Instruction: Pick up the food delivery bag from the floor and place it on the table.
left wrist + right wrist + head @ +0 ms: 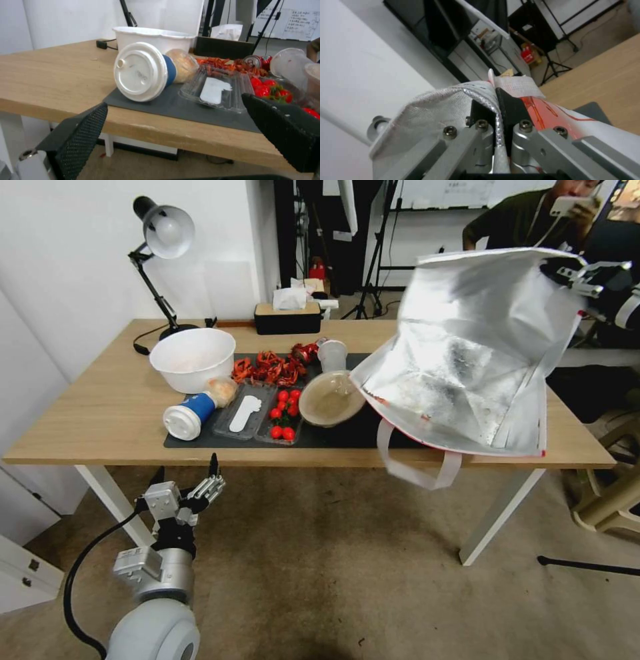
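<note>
The food delivery bag [467,367] hangs tilted over the right part of the table [100,407], its silver foil lining facing me and a white strap handle [417,470] dangling past the front edge. Whether its bottom touches the tabletop I cannot tell. My right gripper [579,275] is shut on the bag's upper rim, and the right wrist view shows the gripper [498,110] pinching the foil edge of the bag [436,107]. My left gripper [193,480] is open and holds nothing, at about tabletop height before the table's left front edge. The left wrist view shows its fingers [83,135] spread apart.
A dark mat [347,437] holds a tipped cup [190,417], a tray of tomatoes [283,413] and a brown bowl [330,399] close to the bag. A white bowl [192,357], desk lamp [163,240] and tissue box [288,317] stand behind. A chair [613,500] is at the right.
</note>
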### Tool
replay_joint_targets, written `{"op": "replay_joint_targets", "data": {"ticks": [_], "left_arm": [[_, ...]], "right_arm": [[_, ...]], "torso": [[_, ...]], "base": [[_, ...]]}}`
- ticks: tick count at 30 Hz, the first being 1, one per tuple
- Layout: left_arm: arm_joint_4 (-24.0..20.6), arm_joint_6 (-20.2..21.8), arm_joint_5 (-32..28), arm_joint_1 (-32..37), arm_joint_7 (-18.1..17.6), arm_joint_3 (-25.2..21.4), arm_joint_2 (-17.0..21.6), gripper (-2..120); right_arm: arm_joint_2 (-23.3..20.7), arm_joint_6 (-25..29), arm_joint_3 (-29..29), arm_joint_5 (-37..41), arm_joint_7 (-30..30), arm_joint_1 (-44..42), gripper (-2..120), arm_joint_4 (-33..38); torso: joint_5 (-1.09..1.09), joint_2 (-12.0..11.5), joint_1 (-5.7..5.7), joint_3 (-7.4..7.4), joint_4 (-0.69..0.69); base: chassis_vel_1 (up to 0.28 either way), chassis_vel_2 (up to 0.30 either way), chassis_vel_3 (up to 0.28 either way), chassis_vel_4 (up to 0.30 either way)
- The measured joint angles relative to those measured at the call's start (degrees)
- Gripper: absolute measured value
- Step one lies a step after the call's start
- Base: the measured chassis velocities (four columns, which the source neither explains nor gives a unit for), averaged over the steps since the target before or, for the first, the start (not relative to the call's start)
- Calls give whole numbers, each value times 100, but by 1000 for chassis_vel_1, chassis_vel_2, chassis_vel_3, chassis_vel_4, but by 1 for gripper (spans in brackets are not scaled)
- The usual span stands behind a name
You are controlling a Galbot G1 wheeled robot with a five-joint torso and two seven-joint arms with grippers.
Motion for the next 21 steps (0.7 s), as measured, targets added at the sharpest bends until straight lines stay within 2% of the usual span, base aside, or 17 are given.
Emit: {"op": "replay_joint_targets", "data": {"ticks": [12,21], "left_arm": [[9,-22,192,108,9,31,-109,100],[-32,-65,296,189,15,18,-145,100]], "right_arm": [[62,-226,-439,-315,-59,-101,0,-786],[61,-344,-682,-523,112,-83,0,-1015]], "torso": [[1,0,0,0,0],[1,0,0,0,0]], "base": [[0,0,0,0],[0,0,0,0]]}}
